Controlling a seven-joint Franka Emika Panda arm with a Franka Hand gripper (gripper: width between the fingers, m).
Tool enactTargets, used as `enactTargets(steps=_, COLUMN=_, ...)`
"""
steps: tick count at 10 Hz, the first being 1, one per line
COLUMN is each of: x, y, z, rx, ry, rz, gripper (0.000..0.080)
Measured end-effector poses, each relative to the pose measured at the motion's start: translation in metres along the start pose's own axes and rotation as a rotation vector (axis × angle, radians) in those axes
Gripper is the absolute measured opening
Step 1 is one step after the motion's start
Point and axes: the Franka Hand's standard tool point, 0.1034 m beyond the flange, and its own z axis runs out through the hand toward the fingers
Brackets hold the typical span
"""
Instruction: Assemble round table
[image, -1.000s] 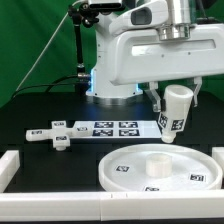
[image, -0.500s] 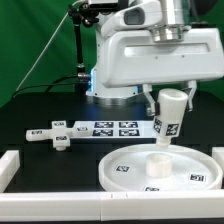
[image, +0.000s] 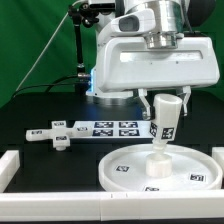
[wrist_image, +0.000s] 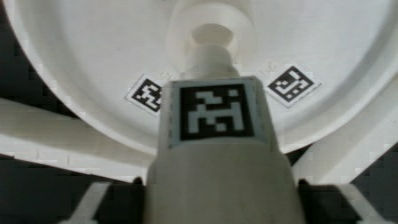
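- Holding the leg (image: 165, 125) tight in the hand (image: 167, 104), nearly upright, low end at or just above the middle of the disc (image: 115, 160).
- Resting by the near edge of the tabletop (image: 60, 155), toward the exterior view's right: that disc.
- Probably light, stiff, slick plastic; best gripped high on the sides.

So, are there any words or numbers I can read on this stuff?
No words, letters or numbers can be read in either view.
There are only black-and-white square tags, which are patterns and not writing:
some on the leg
some on the round disc
some on the cross-shaped piece
some on the marker board
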Motion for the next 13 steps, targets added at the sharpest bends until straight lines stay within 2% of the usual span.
enactTargets(steps=5, x=-0.008, y=-0.002, z=0.017, rx=0.01, ry=-0.018, rz=-0.002, gripper=0.0409)
enactTargets(steps=9, x=-0.014, y=-0.003, z=0.022, rx=0.011, ry=-0.024, rz=0.001, gripper=0.0409)
enactTargets(steps=12, x=-0.017, y=0.001, z=0.022, rx=-0.031, ry=0.066, rz=0.005, gripper=0.0409)
enactTargets(steps=13, x=-0.016, y=0.001, z=0.022, rx=-0.029, ry=0.062, rz=0.005, gripper=0.0409)
